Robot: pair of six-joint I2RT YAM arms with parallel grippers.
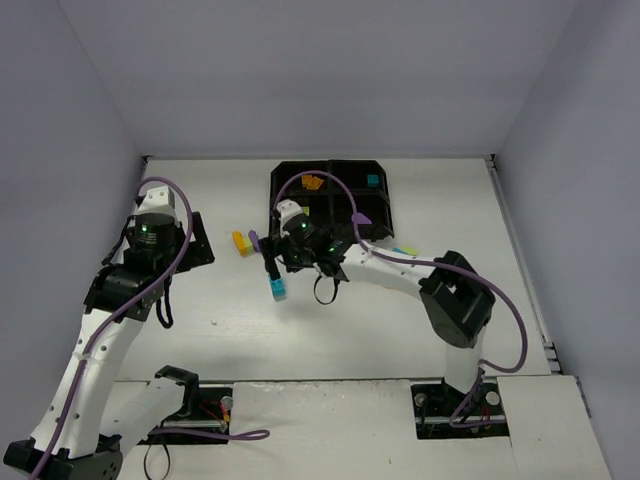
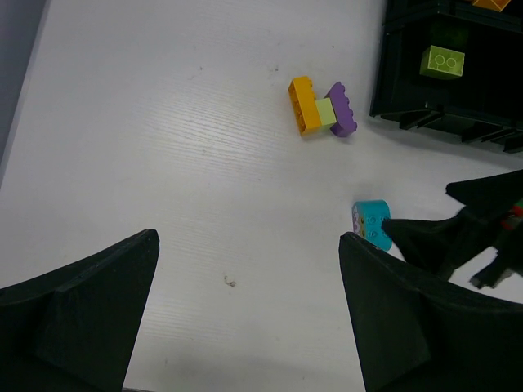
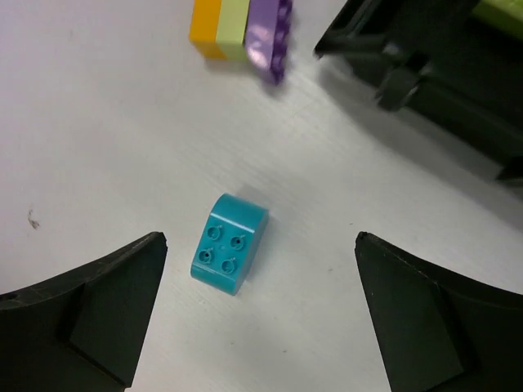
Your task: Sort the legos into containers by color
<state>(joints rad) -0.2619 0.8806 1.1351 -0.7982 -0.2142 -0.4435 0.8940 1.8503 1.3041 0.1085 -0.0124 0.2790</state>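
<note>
**Teal brick lies loose between the spread right tool fingers**

From the right wrist camera I see the right tool (image 3: 260,245) with its 2 fingers wide apart and gripping nothing. The small teal plastic brick with 1 rounded edge (image 3: 229,253) lies flat on the white tabletop (image 3: 98,139) between them. It touches neither finger and sits nearer the finger at the left of that view. 4 round marks in a 2-by-2 square show on its upper face.

Beyond it, 3 bricks are pressed side by side in a row: an orange brick (image 3: 206,24), a yellow-green brick (image 3: 233,28) and a purple brick (image 3: 268,37). The row is just beside the black plastic 4-compartment tray (image 1: 330,163).

In the top view the right arm (image 1: 400,272) reaches from its base at the near right, leftward across the tabletop. Its wrist points down just in front of the tray's near-left corner.

The left arm (image 1: 110,300) is folded upward at the left. The left tool (image 2: 249,238) is also spread wide and empty, well apart from the teal brick.
</note>
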